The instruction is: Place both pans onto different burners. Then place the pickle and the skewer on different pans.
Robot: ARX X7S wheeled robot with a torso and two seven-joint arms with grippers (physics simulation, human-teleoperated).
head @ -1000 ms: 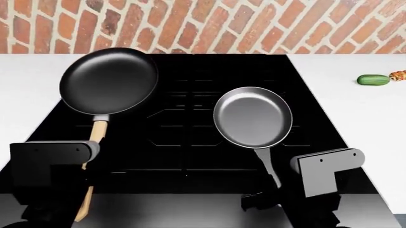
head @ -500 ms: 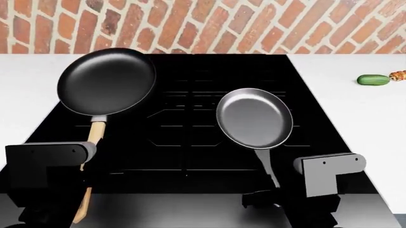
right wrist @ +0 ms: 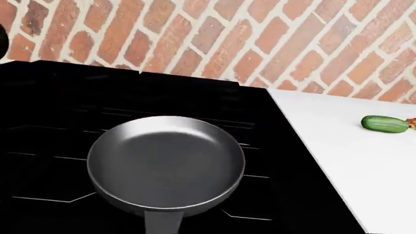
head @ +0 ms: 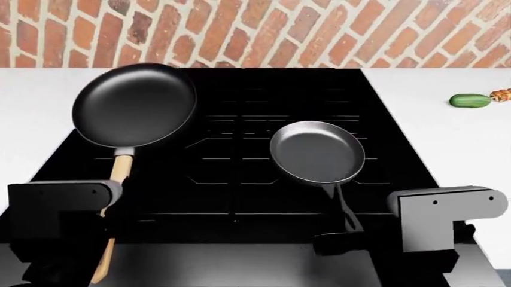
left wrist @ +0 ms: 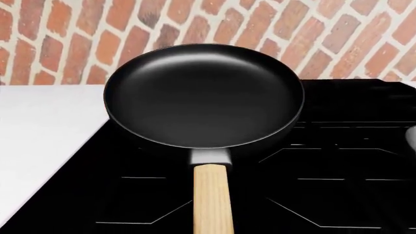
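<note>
The matte black pan (head: 134,106) (left wrist: 204,95) hangs over the stove's back left corner, its rim reaching past the stove edge above the white counter. Its wooden handle (head: 119,173) (left wrist: 213,200) runs back into my left gripper (head: 110,218), shut on it and mostly hidden behind the wrist block. The grey pan (head: 318,152) (right wrist: 165,163) lies level over the front right burner (head: 375,173). Its dark handle (head: 343,206) ends near my right gripper (head: 341,240), which has let go of it. The pickle (head: 470,100) (right wrist: 385,124) and skewer (head: 501,94) lie together on the right counter.
The black stove (head: 255,89) fills the middle, with white counter (head: 447,143) on both sides and a brick wall (head: 255,30) behind. The back right and front left burners hold nothing. The skewer is cut off by the frame edge.
The grey pan has gone from tilted to level and dropped toward the stove, as my right arm shifted right. The black pan drifted slightly left.
</note>
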